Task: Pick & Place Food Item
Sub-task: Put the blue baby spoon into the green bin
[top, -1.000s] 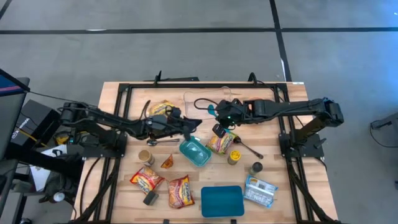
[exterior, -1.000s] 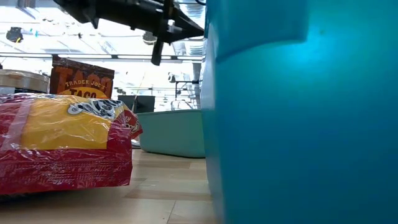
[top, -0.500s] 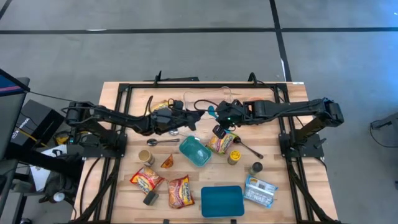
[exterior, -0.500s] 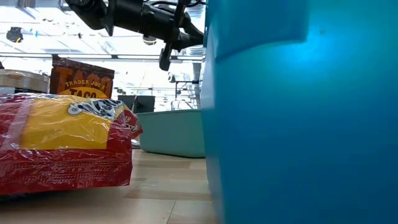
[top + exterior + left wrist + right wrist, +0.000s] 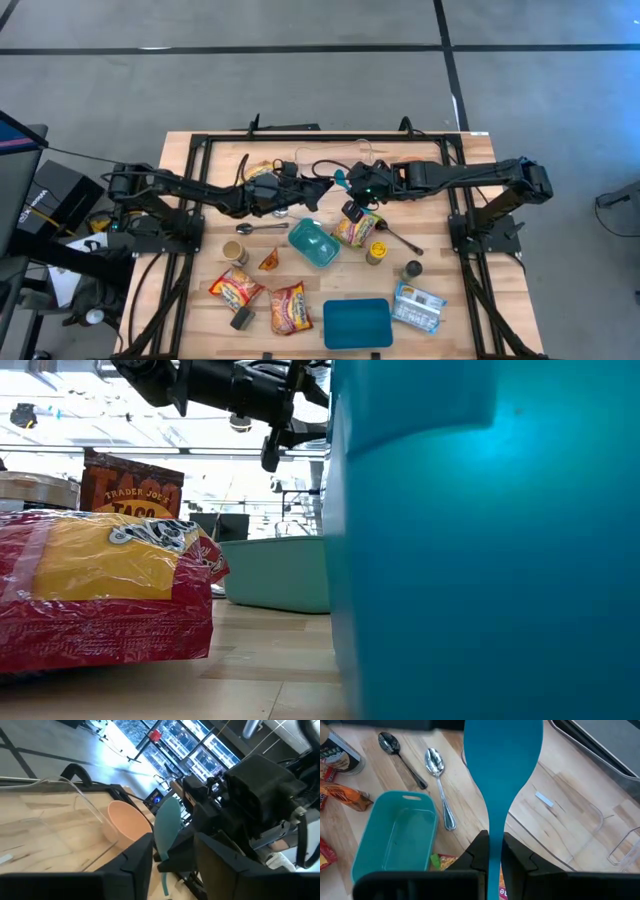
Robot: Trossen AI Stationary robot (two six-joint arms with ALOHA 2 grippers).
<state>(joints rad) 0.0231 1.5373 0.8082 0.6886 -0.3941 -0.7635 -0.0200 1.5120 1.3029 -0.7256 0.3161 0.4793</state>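
Mid-handover over the table centre: right gripper (image 5: 490, 857) clamped on the teal spatula (image 5: 502, 767), left gripper (image 5: 172, 855) half apart beside it. Next, probably the left gripper takes the spatula as the right lets go.

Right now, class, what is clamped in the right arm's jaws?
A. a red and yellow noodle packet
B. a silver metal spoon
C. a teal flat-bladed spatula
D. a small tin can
C: in the right wrist view the right gripper is shut on the thin handle of the teal flat-bladed spatula, whose broad blade rises above the wooden table.
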